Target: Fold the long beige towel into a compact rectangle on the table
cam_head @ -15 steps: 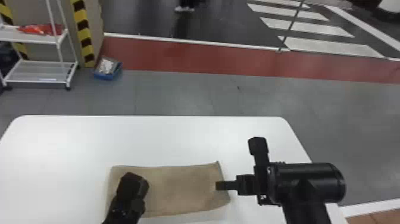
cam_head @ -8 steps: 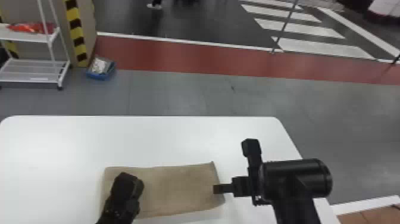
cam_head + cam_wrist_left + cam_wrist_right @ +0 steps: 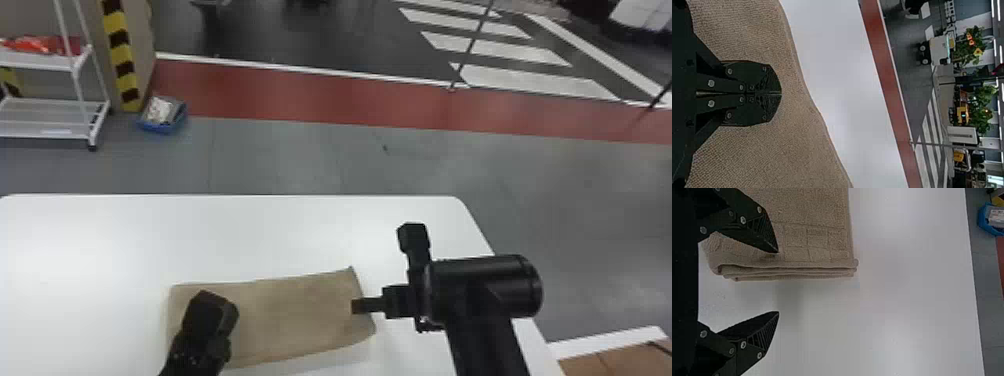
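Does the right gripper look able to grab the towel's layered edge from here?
Probably yes: the right gripper is open at the beige towel, one finger over it, one past its layered edge, nothing visibly between.

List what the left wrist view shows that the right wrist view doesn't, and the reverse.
Left wrist view: the left gripper, fingers together above the beige towel, and green plants in the background.

Right wrist view: the right gripper, fingers apart, with the towel's layered edge between them, and a blue bin on the floor.

Both: the towel, the white table and the red floor strip.
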`<state>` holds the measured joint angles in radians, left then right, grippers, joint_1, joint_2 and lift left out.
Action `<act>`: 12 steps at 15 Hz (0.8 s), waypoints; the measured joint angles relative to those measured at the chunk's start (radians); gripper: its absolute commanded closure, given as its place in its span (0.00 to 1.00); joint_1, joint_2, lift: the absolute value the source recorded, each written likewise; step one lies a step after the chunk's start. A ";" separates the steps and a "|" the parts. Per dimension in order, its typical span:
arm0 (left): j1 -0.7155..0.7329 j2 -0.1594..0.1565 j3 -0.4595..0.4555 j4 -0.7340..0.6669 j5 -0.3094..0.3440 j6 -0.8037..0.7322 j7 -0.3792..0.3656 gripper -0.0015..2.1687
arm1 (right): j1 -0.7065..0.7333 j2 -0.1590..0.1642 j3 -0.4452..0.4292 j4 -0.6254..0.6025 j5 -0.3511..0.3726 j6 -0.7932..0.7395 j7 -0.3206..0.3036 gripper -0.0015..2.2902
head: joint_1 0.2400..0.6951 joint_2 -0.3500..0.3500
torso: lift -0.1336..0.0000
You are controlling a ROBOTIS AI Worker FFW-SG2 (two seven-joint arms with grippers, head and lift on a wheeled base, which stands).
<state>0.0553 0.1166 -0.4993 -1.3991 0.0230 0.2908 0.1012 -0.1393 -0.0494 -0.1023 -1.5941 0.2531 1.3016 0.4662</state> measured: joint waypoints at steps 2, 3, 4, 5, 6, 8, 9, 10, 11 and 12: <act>0.002 0.001 0.001 -0.001 0.000 0.000 0.000 0.96 | -0.010 0.000 0.000 0.001 0.000 0.008 -0.004 0.13 | 1.00 0.11 | 1.00; 0.004 0.002 0.001 -0.003 0.000 0.000 0.000 0.96 | -0.014 0.000 -0.001 0.004 0.000 0.007 -0.005 0.13 | 1.00 0.11 | 1.00; 0.004 0.003 0.001 -0.004 0.000 0.000 -0.001 0.96 | -0.018 0.000 -0.001 0.011 0.000 0.001 -0.011 0.13 | 1.00 0.11 | 1.00; 0.004 0.003 0.001 -0.004 0.000 0.000 -0.003 0.96 | -0.024 0.000 0.001 0.023 0.000 -0.007 -0.018 0.13 | 1.00 0.11 | 1.00; 0.004 0.003 0.001 -0.004 0.000 0.000 -0.004 0.96 | -0.033 0.000 0.006 0.039 0.002 -0.012 -0.022 0.13 | 1.00 0.11 | 1.00; 0.004 0.003 0.003 -0.004 0.002 0.000 -0.005 0.96 | -0.055 0.000 0.018 0.085 0.014 -0.035 -0.032 0.13 | 1.00 0.12 | 1.00; 0.003 0.003 0.004 -0.004 0.003 0.000 -0.006 0.96 | -0.063 0.000 0.022 0.106 0.017 -0.057 -0.033 0.13 | 1.00 0.12 | 1.00; 0.001 0.003 0.006 -0.004 0.004 0.000 -0.009 0.96 | -0.069 0.000 0.025 0.122 0.019 -0.074 -0.034 0.13 | 1.00 0.12 | 1.00; -0.002 0.003 0.008 -0.004 0.005 -0.001 -0.013 0.96 | -0.077 0.000 0.027 0.141 0.021 -0.088 -0.034 0.14 | 1.00 0.13 | 1.00; -0.007 0.003 0.010 -0.003 0.006 -0.002 -0.014 0.96 | -0.086 0.000 0.030 0.158 0.023 -0.096 -0.034 0.16 | 1.00 0.13 | 1.00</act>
<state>0.0488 0.1197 -0.4893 -1.4023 0.0292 0.2886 0.0874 -0.2250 -0.0491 -0.0723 -1.4365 0.2763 1.2057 0.4324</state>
